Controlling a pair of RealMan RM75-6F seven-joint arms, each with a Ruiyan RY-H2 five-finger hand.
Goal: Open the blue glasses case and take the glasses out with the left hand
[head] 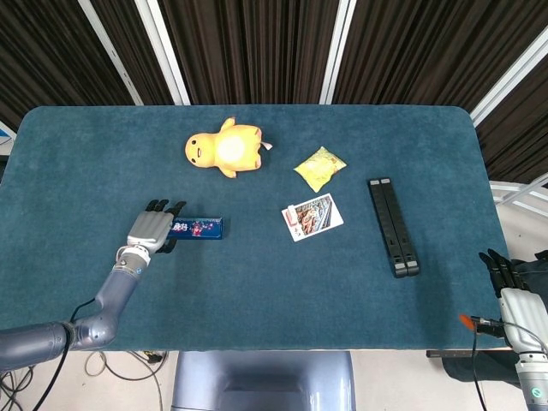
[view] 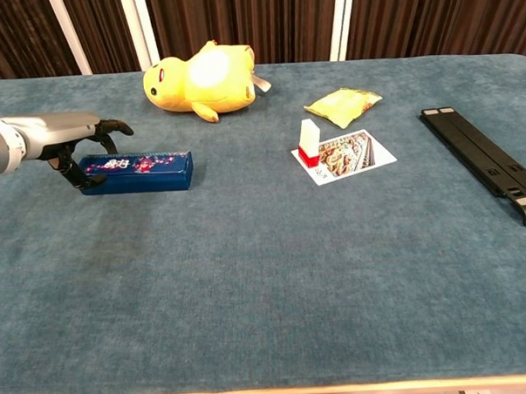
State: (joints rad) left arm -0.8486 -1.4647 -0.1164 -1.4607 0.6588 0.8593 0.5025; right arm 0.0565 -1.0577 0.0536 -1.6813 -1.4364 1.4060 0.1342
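Observation:
The blue glasses case (head: pixel 200 228) (view: pixel 141 171) lies closed on the left part of the teal table (head: pixel 257 282), long side running left to right. My left hand (head: pixel 151 228) (view: pixel 70 136) is at its left end, palm down. The fingers (view: pixel 111 128) reach over the case's top and the thumb hangs down by the front long side, near the left end. No firm hold shows. My right hand (head: pixel 514 300) stays off the table's right edge, low, with straight fingers and nothing in it. It appears only in the head view.
A yellow plush toy (head: pixel 224 147) (view: pixel 198 78) lies behind the case. A yellow packet (head: pixel 319 167) (view: pixel 342 104), a picture card with a small red-and-white box (head: pixel 312 217) (view: pixel 340 154), and a long black bar (head: pixel 393 226) (view: pixel 484 163) sit to the right.

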